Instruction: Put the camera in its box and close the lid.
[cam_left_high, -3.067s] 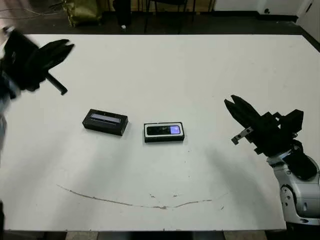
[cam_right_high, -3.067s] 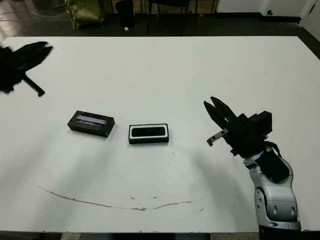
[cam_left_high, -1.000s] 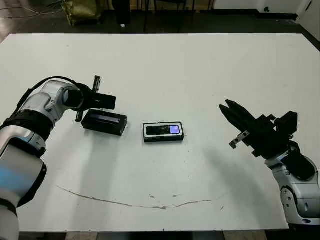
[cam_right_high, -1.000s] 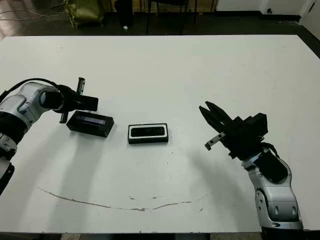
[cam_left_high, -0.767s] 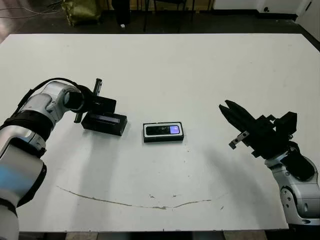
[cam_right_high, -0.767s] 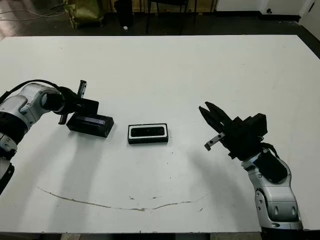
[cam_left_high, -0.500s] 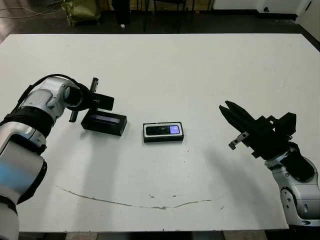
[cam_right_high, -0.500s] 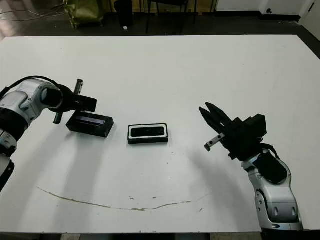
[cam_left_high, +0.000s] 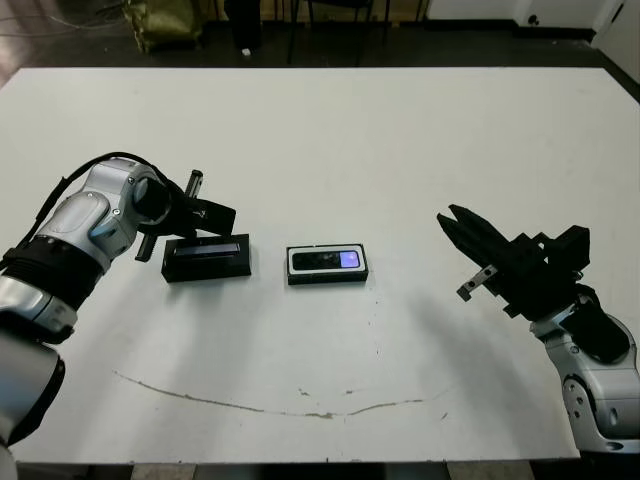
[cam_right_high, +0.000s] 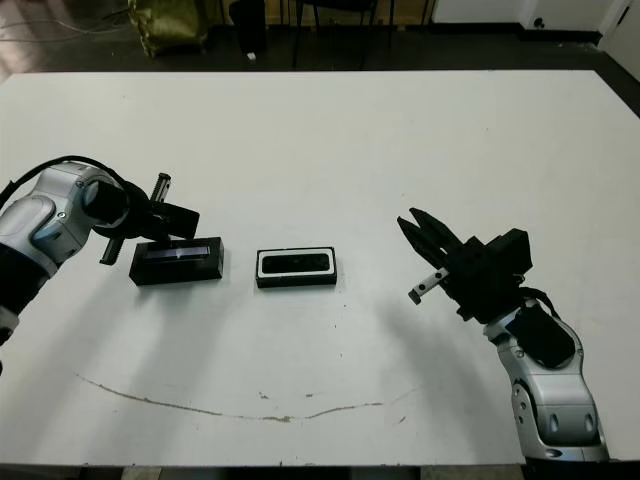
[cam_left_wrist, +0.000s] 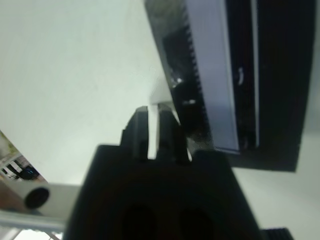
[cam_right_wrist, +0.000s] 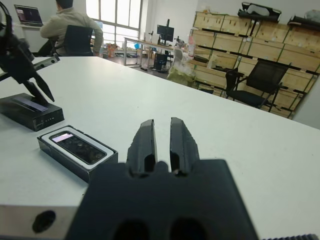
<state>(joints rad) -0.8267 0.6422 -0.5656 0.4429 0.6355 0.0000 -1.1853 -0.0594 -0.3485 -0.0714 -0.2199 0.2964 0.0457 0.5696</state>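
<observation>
While left gripper meets flat black lilac-striped lid, jaws nearly shut, empty; slim black camera lies in white-lined box; right gripper hovers apart, jaws near-closed, empty.

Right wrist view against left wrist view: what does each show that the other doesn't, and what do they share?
Only the right wrist view shows the box with the camera lying in it, the right gripper, the left gripper seen from across the table, and a seated person with shelves beyond. Only the left wrist view shows the lid's pale strip close up, right beside the left gripper's fingers. Both show the lid and the white table.
</observation>
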